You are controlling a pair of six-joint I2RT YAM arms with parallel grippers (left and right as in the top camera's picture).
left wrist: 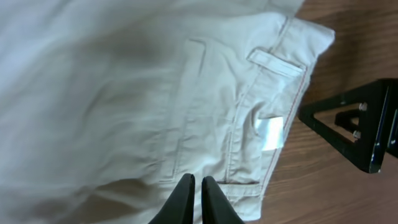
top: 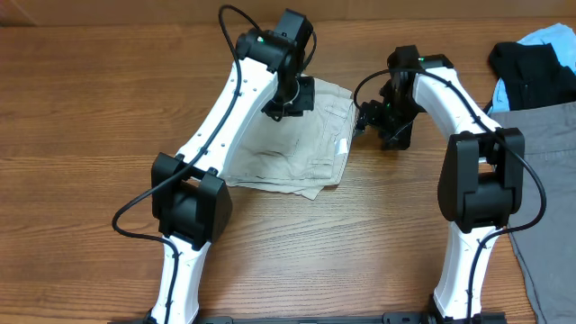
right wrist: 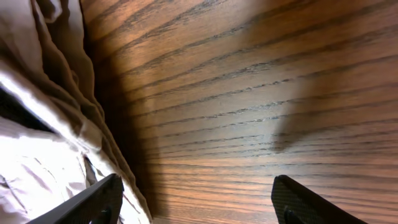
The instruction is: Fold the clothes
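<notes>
Fold judged nearly done | clothes [top: 279,157] seen folded at surface [top: 378,234] centre, far side | left fingers [left wrist: 183,202] held narrow, empty, above pocket [left wrist: 186,112] | right fingers [right wrist: 93,202] spread wide at right edge | next: flattening likely needed

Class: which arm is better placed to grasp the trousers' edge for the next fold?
Probably right: the right gripper is open at the edge of the trousers. The left gripper is shut above the slit pocket.
</notes>
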